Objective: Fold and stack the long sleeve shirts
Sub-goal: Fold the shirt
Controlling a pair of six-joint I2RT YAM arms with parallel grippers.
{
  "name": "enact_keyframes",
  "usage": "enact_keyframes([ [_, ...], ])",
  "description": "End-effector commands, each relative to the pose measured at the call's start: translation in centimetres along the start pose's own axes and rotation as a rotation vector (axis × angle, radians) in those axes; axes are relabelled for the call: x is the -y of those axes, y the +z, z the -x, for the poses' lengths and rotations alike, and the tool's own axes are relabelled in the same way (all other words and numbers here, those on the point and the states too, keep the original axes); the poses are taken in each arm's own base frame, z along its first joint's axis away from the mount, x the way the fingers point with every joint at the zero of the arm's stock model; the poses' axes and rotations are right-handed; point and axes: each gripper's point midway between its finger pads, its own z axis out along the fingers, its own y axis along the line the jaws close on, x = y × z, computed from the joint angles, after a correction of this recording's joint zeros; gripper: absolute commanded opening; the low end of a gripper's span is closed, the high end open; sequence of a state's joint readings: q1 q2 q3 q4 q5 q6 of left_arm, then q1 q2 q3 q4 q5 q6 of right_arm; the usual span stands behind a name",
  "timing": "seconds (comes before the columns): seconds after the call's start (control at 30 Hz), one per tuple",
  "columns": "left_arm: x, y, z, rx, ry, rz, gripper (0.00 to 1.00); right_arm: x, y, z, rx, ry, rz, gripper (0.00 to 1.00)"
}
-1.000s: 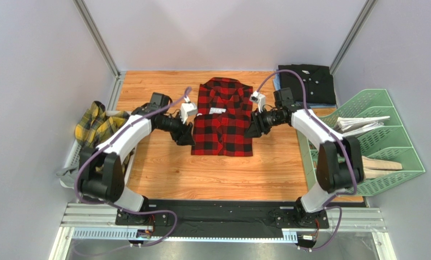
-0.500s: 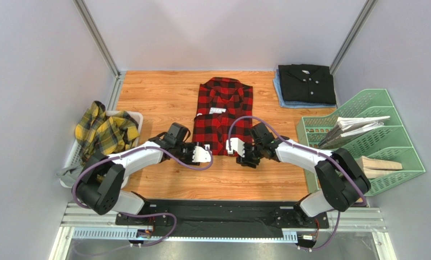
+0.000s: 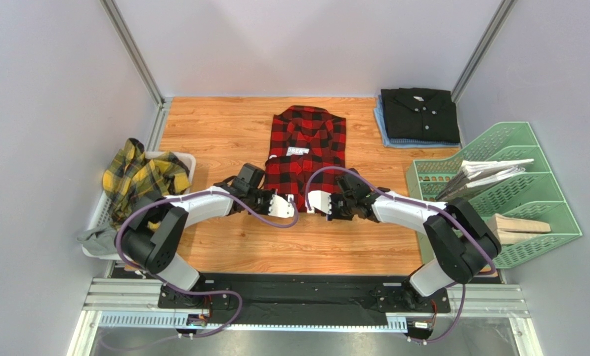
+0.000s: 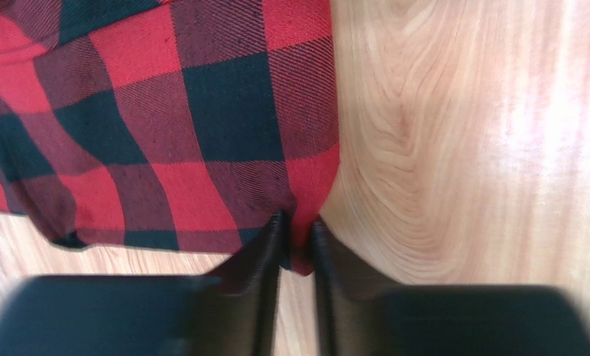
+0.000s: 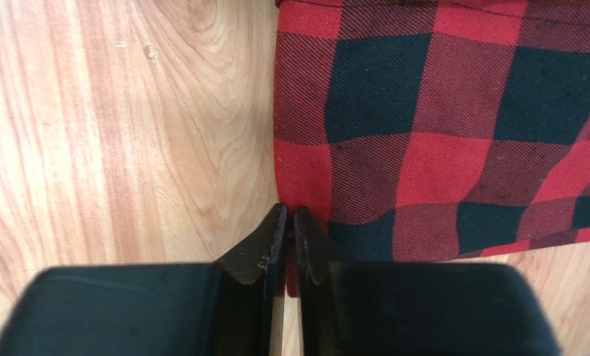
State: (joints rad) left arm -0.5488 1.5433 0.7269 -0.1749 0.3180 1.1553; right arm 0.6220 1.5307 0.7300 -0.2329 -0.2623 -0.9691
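The red-and-black check shirt (image 3: 306,148) lies flat in the middle of the wooden table, collar toward the far side. My left gripper (image 3: 283,199) is at its near hem on the left, shut on a corner of the cloth (image 4: 298,239). My right gripper (image 3: 323,200) is at the near hem on the right, its fingers pinched on the other corner (image 5: 290,222). The yellow-and-dark plaid shirt (image 3: 142,176) is crumpled in a white bin at the left. The plain black shirt (image 3: 420,114) lies folded at the back right.
The white bin (image 3: 97,219) sits along the table's left edge. A green file rack (image 3: 532,185) holding papers and wooden pieces stands at the right. A blue cloth (image 3: 383,137) shows under the black shirt. Grey walls close in the table on three sides.
Both arms came down onto the shirt's near hem from just above it. Both grippers went from open to shut on the hem corners.
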Motion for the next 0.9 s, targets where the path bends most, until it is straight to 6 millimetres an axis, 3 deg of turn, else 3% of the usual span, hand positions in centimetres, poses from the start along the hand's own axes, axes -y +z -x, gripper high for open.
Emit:
enact_keyframes([
  [0.0,-0.5,0.4,-0.2,-0.02,0.005,-0.016,0.03,0.3,0.0,-0.6,-0.028,-0.016,-0.021,0.04],
  [0.03,-0.5,0.3,-0.1,-0.019,0.005,-0.012,0.0,0.4,-0.2,-0.3,-0.022,-0.006,-0.025,0.0],
  [0.3,-0.8,-3.1,3.3,0.094,-0.085,-0.048,0.0,1.3,-4.1,2.7,0.077,0.119,-0.036,0.0],
  [0.47,-0.7,-5.0,4.8,0.13,-0.106,-0.071,0.0,0.5,-5.8,2.5,0.075,0.163,-0.009,0.0],
  [0.57,0.9,-6.7,6.1,0.171,-0.11,-0.142,0.0,-0.5,-7.2,3.2,0.09,0.191,0.028,0.0],
  [0.63,2.8,-8.8,7.0,0.195,-0.131,-0.209,0.0,-2.2,-8.4,3.4,0.092,0.232,0.088,0.0],
  [0.73,6.2,-12.1,8.6,0.254,-0.146,-0.315,0.0,-4.3,-11.2,4.5,0.117,0.268,0.14,0.0],
  [0.8,7.7,-14.5,9.8,0.289,-0.175,-0.368,0.0,-4.3,-13.5,6.5,0.183,0.283,0.137,0.0],
  [0.87,7.3,-15.3,10.3,0.287,-0.215,-0.366,0.0,-4.4,-14.7,7.1,0.19,0.3,0.146,0.0],
])
